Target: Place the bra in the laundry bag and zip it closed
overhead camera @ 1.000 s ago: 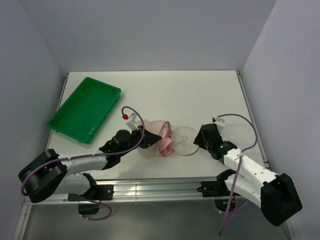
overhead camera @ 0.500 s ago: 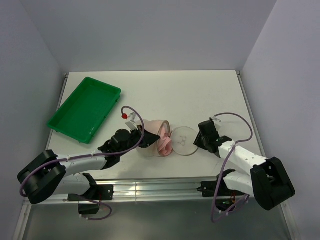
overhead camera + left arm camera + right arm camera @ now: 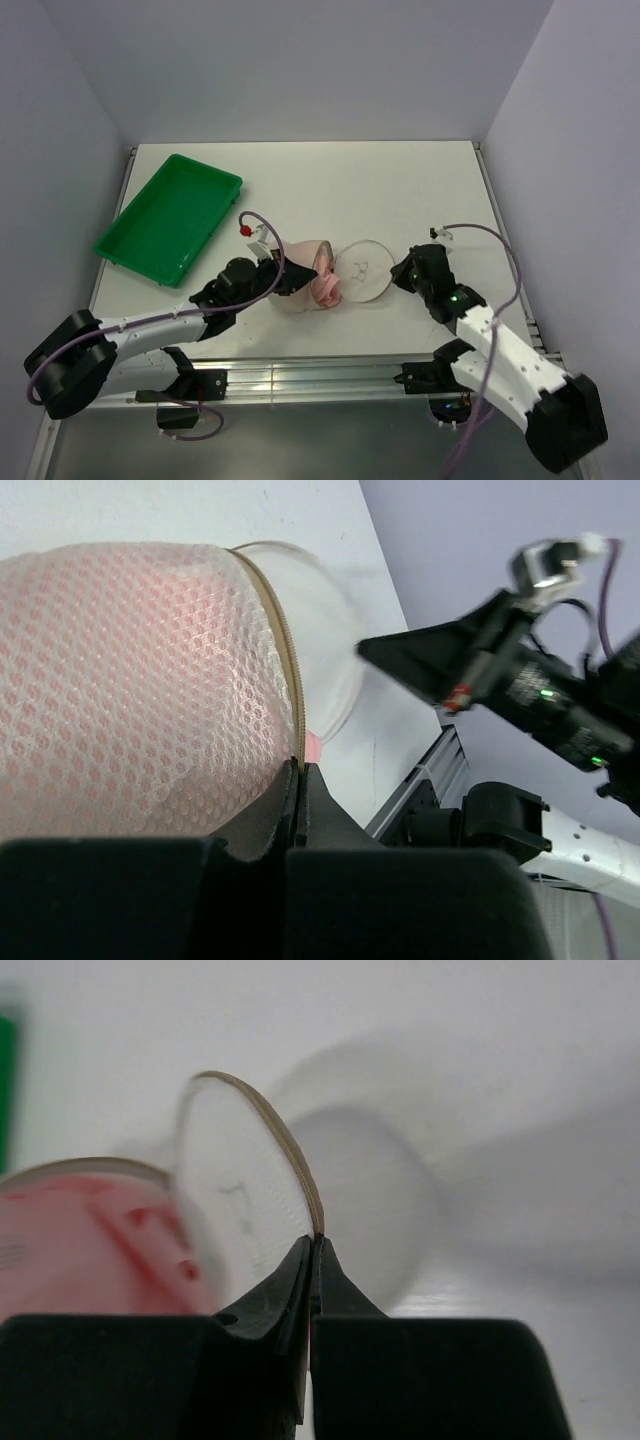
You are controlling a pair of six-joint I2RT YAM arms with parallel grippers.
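Note:
The laundry bag lies open near the table's front middle. Its left half (image 3: pixel 130 680) is a mesh dome with the pale pink bra (image 3: pixel 322 278) showing through it. My left gripper (image 3: pixel 301 766) is shut on that half's tan rim (image 3: pixel 288 670). The bag's round lid (image 3: pixel 365 268), with the small dark print, stands tilted up on edge. My right gripper (image 3: pixel 315 1238) is shut on the lid's (image 3: pixel 245 1190) rim at its lower right. In the right wrist view the bra (image 3: pixel 90 1245) is a pink blur to the left of the lid. Seen from above, the left gripper (image 3: pixel 298 281) and right gripper (image 3: pixel 399 277) flank the bag.
A green tray (image 3: pixel 170 218) sits at the table's left, behind the left arm. The right arm (image 3: pixel 490 665) shows in the left wrist view beyond the bag. The table's front rail (image 3: pixel 310 378) runs just below both arms.
My right gripper has gone from open to shut on the lid's rim, and the lid has tipped up and shifted slightly left. The left gripper kept its hold.

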